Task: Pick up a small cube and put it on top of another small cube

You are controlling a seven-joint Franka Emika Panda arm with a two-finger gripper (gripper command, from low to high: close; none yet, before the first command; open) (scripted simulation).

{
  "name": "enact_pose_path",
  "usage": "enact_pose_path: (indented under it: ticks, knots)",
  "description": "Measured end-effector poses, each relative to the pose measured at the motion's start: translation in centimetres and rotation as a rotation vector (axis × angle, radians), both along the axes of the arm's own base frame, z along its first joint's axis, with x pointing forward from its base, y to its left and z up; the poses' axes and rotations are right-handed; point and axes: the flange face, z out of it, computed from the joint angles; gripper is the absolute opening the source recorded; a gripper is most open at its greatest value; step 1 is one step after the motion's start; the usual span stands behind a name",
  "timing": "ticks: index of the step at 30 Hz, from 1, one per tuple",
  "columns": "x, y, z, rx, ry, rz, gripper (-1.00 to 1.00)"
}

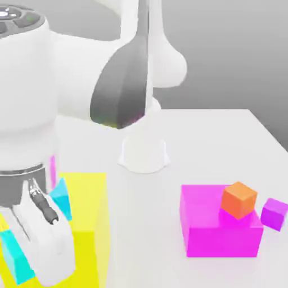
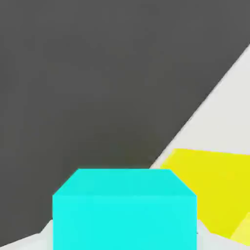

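Jaws clenched on the small cube (image 2: 124, 210), which sits right between them in the hand view; the gripper (image 1: 19, 256) hangs low at the exterior view's left, over the big yellow block (image 1: 84, 225); cyan shows on either side of the hand there. Well off toward the exterior view's right: one magenta block (image 1: 216, 233), one orange cube (image 1: 239, 199) atop it, one purple cube (image 1: 274, 214) just beside; bare white table (image 1: 202, 140) lies between, its edge beyond the purple cube.
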Motion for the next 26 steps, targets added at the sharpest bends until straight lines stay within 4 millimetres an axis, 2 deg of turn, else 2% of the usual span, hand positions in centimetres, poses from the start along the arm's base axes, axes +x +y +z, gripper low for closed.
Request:
enact_pose_path:
  ticks: [3,6,16,19,20,22,23,26]
  knots:
    - [-2.1,3.0,1.3,0.105,0.067,0.115,-1.0]
    - [-4.0,2.9,2.4,0.154,0.076,0.154,-1.0]
    - [-9.7,-0.1,6.4,0.163,0.016,0.184,-1.0]
    - [-9.5,-4.6,9.6,0.079,-0.103,0.07,-1.0]
    - [-9.4,-5.1,9.2,0.066,-0.122,0.057,-1.0]
    - [-9.2,-5.2,6.7,0.056,-0.136,0.051,-1.0]
    - [-9.2,-5.2,5.4,0.054,-0.139,0.05,1.0]
    - [-9.2,-5.2,5.4,0.054,-0.139,0.05,1.0]
